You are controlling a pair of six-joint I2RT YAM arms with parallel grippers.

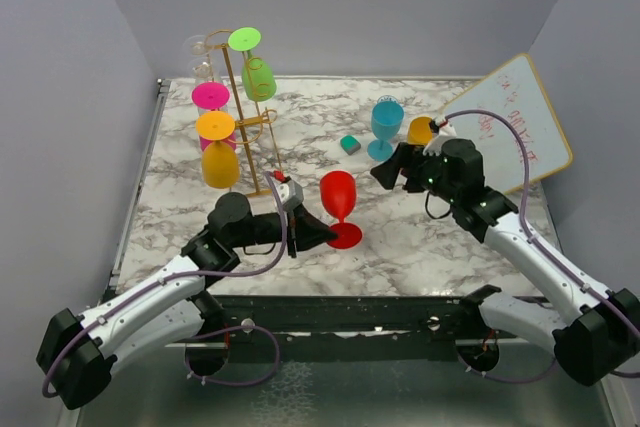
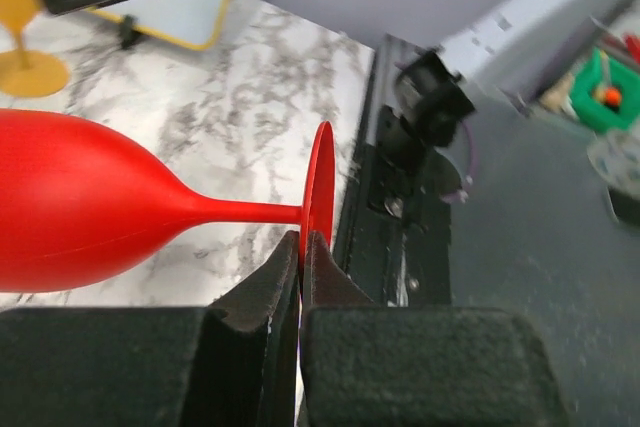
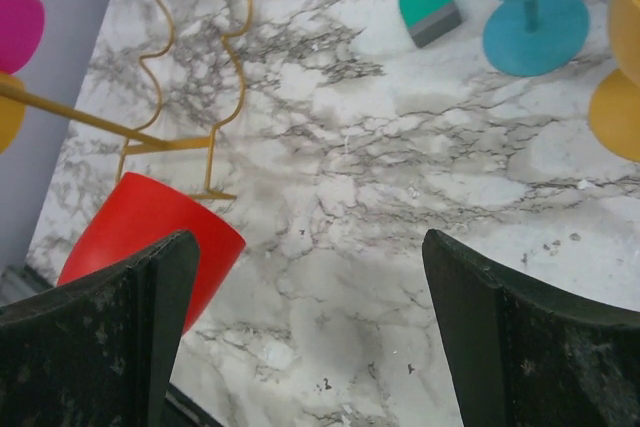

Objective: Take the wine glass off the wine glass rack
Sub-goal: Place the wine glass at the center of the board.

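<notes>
Held upright above the marble table [image 1: 430, 237], the red wine glass [image 1: 339, 197] is clear of the wine glass rack [image 1: 246, 137], just in front of the rack's open wire base and to its right. The left gripper [image 1: 322, 234] is raised beside the glass's foot, its fingers [image 2: 262, 292] pressed together with their tips at the rim of the foot. The wrist view shows the rim nipped between them. The right gripper [image 1: 386, 175] hangs above the table to the right of the red glass, its claw spread wide around nothing. In its own view the red bowl [image 3: 150, 237] shows beside its left finger [image 3: 120, 317].

On the rack, a green glass [image 1: 259, 79], a pink glass [image 1: 211, 97] and an orange glass [image 1: 220, 162] hang bowl down. A teal glass [image 1: 386, 127] stands on the table behind the right gripper, with a small teal eraser [image 1: 350, 144] just to its left. A whiteboard [image 1: 520, 122] leans at the right edge.
</notes>
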